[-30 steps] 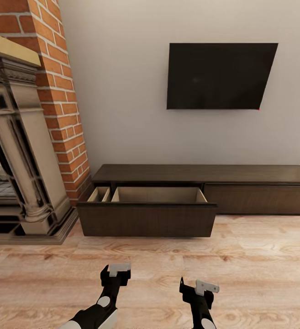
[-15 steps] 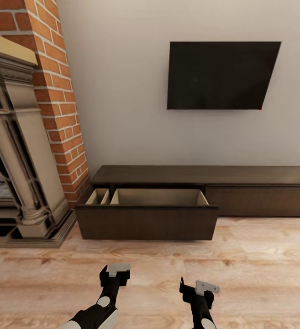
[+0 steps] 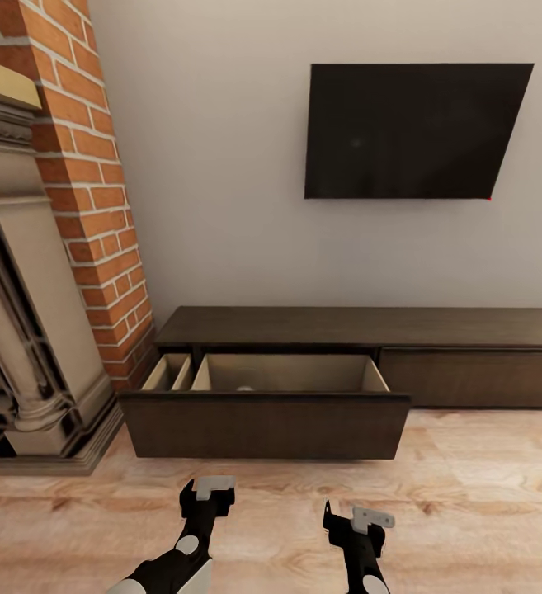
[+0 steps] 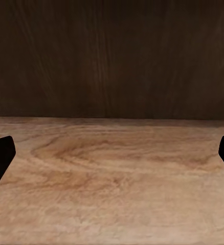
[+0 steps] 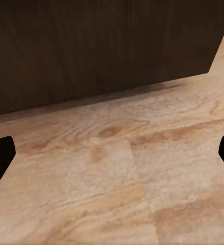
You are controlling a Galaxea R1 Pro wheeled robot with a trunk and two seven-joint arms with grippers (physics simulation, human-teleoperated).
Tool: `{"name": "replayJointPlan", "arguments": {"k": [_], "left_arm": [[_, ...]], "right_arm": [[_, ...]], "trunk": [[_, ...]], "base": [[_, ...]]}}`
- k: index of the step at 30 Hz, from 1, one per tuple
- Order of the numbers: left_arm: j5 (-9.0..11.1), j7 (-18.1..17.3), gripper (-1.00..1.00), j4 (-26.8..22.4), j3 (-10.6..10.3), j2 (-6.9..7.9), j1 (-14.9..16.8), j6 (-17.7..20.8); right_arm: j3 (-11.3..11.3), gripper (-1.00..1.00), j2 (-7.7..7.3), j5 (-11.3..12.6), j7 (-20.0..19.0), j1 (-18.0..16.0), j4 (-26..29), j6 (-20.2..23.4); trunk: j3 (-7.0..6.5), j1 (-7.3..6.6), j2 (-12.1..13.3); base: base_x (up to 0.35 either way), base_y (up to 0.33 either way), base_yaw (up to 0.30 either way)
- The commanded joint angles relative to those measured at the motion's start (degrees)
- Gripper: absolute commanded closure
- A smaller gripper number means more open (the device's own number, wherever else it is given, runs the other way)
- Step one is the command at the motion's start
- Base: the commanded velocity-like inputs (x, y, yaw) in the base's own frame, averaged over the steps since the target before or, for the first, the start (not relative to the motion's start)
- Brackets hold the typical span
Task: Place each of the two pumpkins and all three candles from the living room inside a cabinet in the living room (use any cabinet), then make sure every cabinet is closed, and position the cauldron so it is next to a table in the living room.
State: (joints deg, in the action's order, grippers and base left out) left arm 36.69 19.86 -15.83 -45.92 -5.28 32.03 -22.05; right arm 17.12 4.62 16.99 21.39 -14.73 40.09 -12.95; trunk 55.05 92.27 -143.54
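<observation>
Pale wood floor (image 3: 468,503) along the bottom edge, left gripper (image 3: 208,488) and right gripper (image 3: 361,521) low at centre with fingers apart and empty, then cabinet (image 3: 345,326) mid-frame, drawer (image 3: 264,422) pulled open, television (image 3: 411,130) upper right.

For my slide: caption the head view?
Both grippers, left and right, empty, face the cabinet with its drawer pulled open.
</observation>
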Motion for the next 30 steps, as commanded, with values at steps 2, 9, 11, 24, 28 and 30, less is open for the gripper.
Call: {"name": "replayJointPlan", "arguments": {"k": [2,9,11,24,28,30], "left_arm": [[0.3,0.4,-1.0,0.0,-0.5,0.01,0.1,-0.2],[0.3,0.4,-1.0,0.0,-0.5,0.01,0.1,-0.2],[0.3,0.4,-1.0,0.0,-0.5,0.01,0.1,-0.2],[0.3,0.4,-1.0,0.0,-0.5,0.01,0.1,-0.2],[0.3,0.4,-1.0,0.0,-0.5,0.01,0.1,-0.2],[0.3,0.4,-1.0,0.0,-0.5,0.01,0.1,-0.2]], "right_arm": [[0.3,-1.0,-0.05,0.6,0.3,0.0,0.0,-0.4],[0.3,-1.0,-0.05,0.6,0.3,-0.1,0.0,-0.6],[0.3,-1.0,-0.05,0.7,0.3,-0.1,0.0,-0.7],[0.4,-1.0,-0.06,0.5,0.3,0.0,0.0,-0.7],[0.3,-1.0,-0.08,0.5,0.3,0.0,0.0,-0.7],[0.3,-1.0,-0.08,0.5,0.3,0.0,0.0,-0.7]], "trunk": [[0.06,0.02,0.0],[0.06,0.02,0.0],[0.06,0.02,0.0],[0.06,0.02,0.0],[0.06,0.02,0.0],[0.06,0.02,0.0]], "base": [[0.335,0.0,0.0],[0.336,0.0,0.0],[0.329,0.0,0.0],[0.168,0.0,0.0],[0.113,0.0,0.0],[0.042,0.0,0.0]]}}
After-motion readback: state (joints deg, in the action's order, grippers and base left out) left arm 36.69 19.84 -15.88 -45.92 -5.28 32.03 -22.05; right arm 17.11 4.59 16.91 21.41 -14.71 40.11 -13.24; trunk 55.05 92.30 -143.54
